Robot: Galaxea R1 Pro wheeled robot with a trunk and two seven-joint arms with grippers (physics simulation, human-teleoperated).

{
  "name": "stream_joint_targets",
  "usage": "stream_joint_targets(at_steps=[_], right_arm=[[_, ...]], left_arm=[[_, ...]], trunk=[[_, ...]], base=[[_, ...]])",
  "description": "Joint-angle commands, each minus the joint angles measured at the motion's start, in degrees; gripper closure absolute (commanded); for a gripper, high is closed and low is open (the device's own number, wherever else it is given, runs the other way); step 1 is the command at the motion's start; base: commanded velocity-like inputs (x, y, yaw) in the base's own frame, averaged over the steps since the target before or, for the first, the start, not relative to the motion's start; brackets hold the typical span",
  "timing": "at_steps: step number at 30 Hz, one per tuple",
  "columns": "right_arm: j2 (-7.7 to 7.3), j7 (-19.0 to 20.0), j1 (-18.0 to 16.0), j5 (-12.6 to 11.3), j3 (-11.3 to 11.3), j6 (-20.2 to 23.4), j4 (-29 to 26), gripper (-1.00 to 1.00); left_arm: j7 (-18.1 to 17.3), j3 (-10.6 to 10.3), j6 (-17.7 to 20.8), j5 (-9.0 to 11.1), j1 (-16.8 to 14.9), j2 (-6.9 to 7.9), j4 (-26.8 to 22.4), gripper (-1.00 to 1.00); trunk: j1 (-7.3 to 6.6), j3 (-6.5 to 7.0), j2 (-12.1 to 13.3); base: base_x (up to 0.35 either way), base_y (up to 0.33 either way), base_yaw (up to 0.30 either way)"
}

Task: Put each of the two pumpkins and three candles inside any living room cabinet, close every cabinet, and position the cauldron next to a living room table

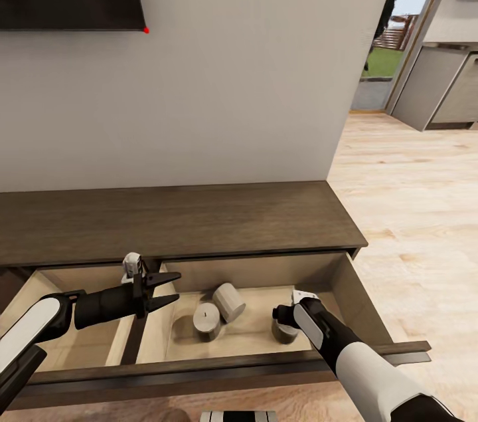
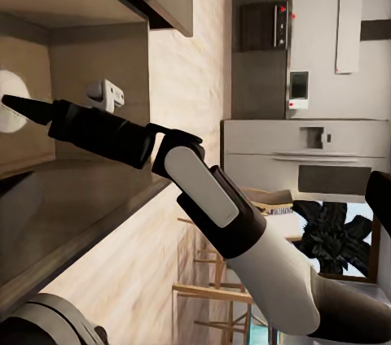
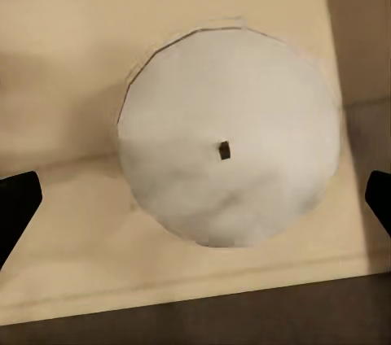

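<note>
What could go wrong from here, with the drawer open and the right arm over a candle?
The right end effector is open around the third candle in the drawer; pulling out carelessly could tip it.

One candle already lies on its side beside the upright one; it may roll when the drawer is pushed shut.

The left end effector hangs open above the drawer divider, so closing now could catch that arm.

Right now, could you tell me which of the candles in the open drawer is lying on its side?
The rear candle, nearest the drawer's back wall, is tipped over. The candle in front of it and the one under the right gripper stand upright.
</note>
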Motion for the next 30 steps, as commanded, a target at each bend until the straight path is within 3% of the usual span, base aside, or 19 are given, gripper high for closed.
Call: stream_joint_targets(at_steps=[1,3,30], right_arm=[[-0.05,-0.5,0.0,-0.6,0.4,0.1,-0.1,-1.00],[-0.05,-0.5,0.0,-0.6,0.4,0.1,-0.1,-1.00],[-0.05,-0.5,0.0,-0.6,0.4,0.1,-0.1,-1.00]], left_arm=[[-0.6,-0.1,0.0,-0.5,0.0,0.05,0.0,-1.00],[-0.6,-0.1,0.0,-0.4,-0.1,0.05,0.1,-1.00],[-0.3,0.1,0.0,0.3,-0.1,0.05,0.8,-1.00]], trunk=[[-0.01,-0.05,0.0],[-0.01,-0.05,0.0],[-0.71,5.94,0.3]], base=[[0.000,0.000,0.000],[0.000,0.000,0.000],[-0.040,0.000,0.000]])
